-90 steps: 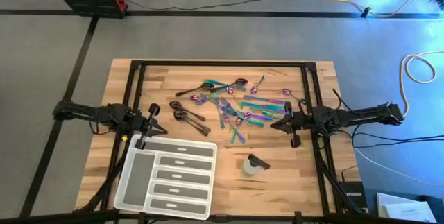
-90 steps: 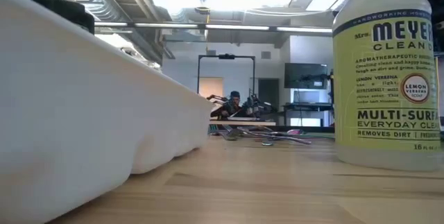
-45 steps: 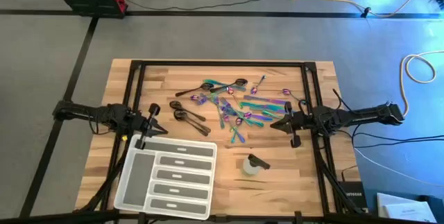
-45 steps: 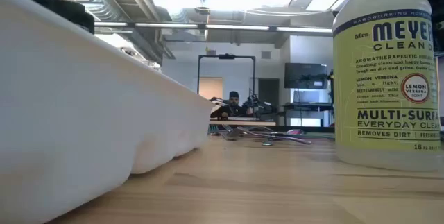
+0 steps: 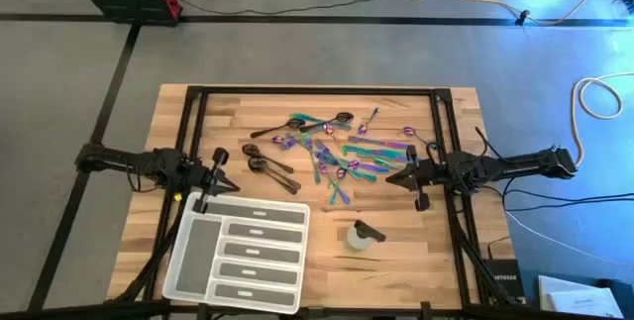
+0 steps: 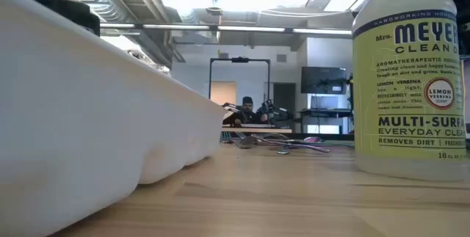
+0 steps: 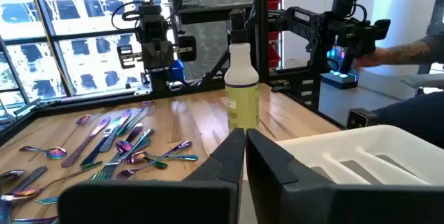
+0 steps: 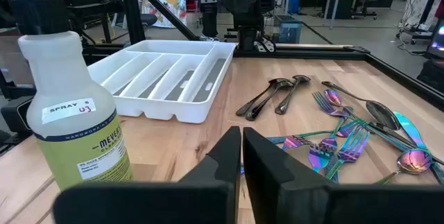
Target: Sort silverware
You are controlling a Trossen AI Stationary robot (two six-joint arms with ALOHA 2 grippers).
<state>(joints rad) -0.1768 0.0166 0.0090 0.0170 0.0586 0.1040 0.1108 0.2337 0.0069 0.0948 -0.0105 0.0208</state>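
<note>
The silverware (image 5: 332,147) lies in a loose scatter on the wooden table's far middle: iridescent forks, spoons and knives (image 8: 347,141), and dark spoons (image 5: 269,168) to their left. My left gripper (image 5: 226,173) hovers at the table's left, above the tray's far end, shut and empty (image 7: 244,156). My right gripper (image 5: 393,176) hovers at the right, beside the pile's right edge, shut and empty (image 8: 241,156).
A translucent white compartment tray (image 5: 238,251) sits at the near left. A spray bottle (image 5: 361,235) stands near the front middle, between tray and right arm. Bare wood lies at the table's near right (image 5: 416,261). A person's sleeve (image 7: 409,47) shows beyond the table.
</note>
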